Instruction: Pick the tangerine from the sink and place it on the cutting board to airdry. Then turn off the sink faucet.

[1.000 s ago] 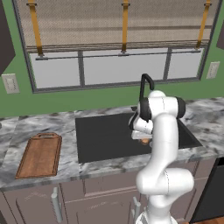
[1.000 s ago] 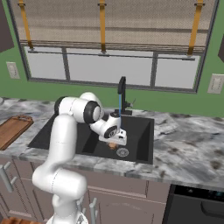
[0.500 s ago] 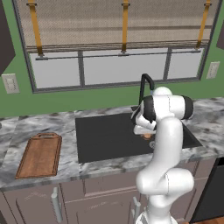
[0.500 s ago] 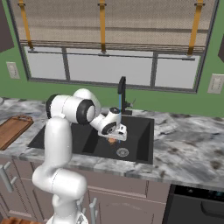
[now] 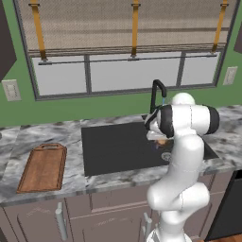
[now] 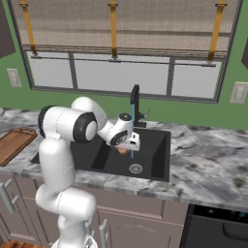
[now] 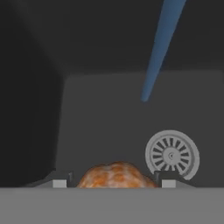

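The gripper (image 7: 113,183) is clamping the tangerine (image 7: 114,176) between its two finger tips — in the hand view the orange fruit is sitting squarely between them, with the dark floor of the sink (image 7: 109,118) and the round metal drain (image 7: 172,154) lying well below it. In the right base view the tangerine (image 6: 123,150) is hanging under the gripper (image 6: 127,145) above the basin, clear of the floor, just beside the thin blue stream of water (image 6: 132,128) that is running from the sink faucet (image 6: 136,104). In the left base view the gripper (image 5: 158,137) is hanging over the right part of the sink (image 5: 113,149), near the faucet (image 5: 157,94).

The step in hand looks to be the carry: the fruit is gripped and off the sink floor, but not yet on its way across. The cutting board (image 5: 43,166) is lying on the grey marbled counter (image 5: 75,165) to the left of the sink, well apart from the gripper, bare and ready.

The next move is likely calling for a lift high enough to clear the sink's rim, then a long swing left over the counter and a gentle lowering inside the board's raised rim before letting go — a round fruit may roll if dropped. The faucet is running, so shutting it off is left for afterwards.
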